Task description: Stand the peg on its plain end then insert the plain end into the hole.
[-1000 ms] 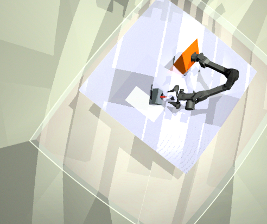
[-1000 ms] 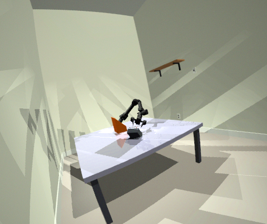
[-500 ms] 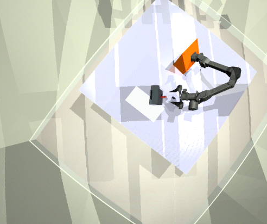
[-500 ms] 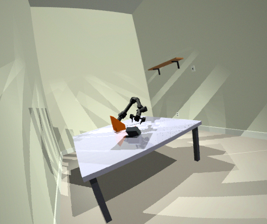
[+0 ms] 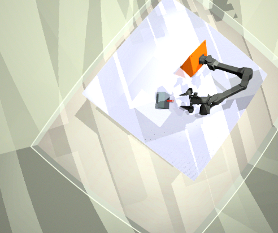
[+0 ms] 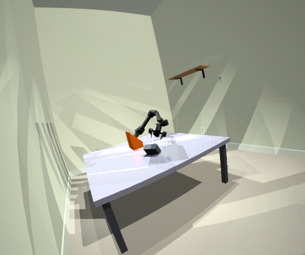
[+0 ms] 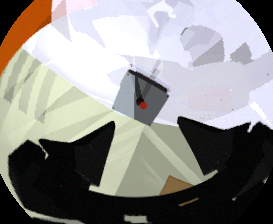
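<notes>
Item, centre of the top frame: one grey slope-faced block (image 5: 162,100) (image 6: 152,150) (image 7: 149,102), set on the white table (image 5: 111,87) (image 6: 119,176) (image 7: 82,55). In the wrist frame it sits just above the middle.

Item, at the right side of that block in the top frame: one slim red peg (image 5: 169,100) (image 6: 154,143) (image 7: 143,105), its outer part jutting out from the sloped face and pointing right. Its far end is hidden, so its depth cannot be told. (In the exterior frame it amounts to a mere red speck.)

Item, right of the peg: one black parallel-jaw gripper (image 5: 181,100) (image 6: 156,138) (image 7: 147,121), fingers spread wide with nothing between them, tips turned toward the peg and apart from it.

Item, above and slightly right of the gripper in the top frame: one orange wedge-shaped panel (image 5: 193,62) (image 6: 133,142) (image 7: 17,30), cut off at the upper left of the wrist frame.

Item, farthest right on the table: one dark jointed arm (image 5: 228,69) (image 6: 144,125), bent at the elbow.

Item, upper right of the exterior frame: one brown wall shelf (image 6: 188,73) on black brackets.
</notes>
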{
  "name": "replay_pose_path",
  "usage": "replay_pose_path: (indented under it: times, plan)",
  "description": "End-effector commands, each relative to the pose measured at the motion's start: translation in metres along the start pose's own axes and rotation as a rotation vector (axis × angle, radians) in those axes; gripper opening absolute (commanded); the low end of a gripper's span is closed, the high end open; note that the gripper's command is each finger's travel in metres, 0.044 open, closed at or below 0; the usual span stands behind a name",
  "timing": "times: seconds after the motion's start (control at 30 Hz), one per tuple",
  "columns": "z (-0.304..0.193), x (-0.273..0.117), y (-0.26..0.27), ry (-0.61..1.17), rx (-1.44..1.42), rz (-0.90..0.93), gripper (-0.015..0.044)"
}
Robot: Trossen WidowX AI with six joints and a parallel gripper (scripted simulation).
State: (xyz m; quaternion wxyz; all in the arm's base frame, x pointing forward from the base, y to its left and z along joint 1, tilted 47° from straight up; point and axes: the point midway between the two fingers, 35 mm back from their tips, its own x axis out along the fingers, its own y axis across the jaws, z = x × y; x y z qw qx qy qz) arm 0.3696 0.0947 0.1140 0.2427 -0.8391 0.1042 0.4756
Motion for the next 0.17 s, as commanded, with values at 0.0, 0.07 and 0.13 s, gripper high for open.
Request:
replay_pose_path:
  times: [0.0, 0.07, 0.13]
  plan:
    - [-0.0011, -0.0068, 0.0000, 0.008, 0.006, 0.000, 0.0440]
    - [-0.0009, -0.0100, 0.0000, 0.008, 0.006, 0.000, 0.0440]
    - [-0.0006, -0.0132, 0.0000, 0.007, 0.006, 0.000, 0.0440]
